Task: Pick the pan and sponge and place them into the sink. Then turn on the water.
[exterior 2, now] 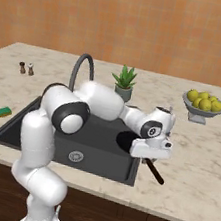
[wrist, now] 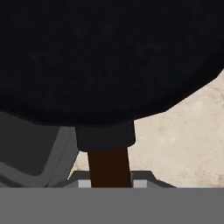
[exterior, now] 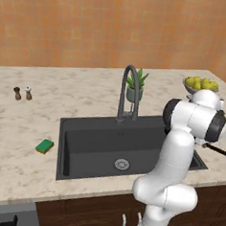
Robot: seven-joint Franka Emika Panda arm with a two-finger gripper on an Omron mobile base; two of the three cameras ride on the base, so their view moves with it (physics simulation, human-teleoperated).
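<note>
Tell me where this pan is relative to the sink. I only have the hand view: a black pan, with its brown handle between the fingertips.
Observer: In the right base view the pan is at the right rim of the sink. Its body overlaps the basin edge and its handle points out over the counter. The gripper is shut on the handle.
Operator: Report the sponge.
Observer: The sponge lies flat on the counter left of the sink, apart from the rim and not in the basin.
Operator: Give me the tap.
Observer: The tap stands behind the basin, its arch reaching over it. No water shows, and the drain is uncovered.
</note>
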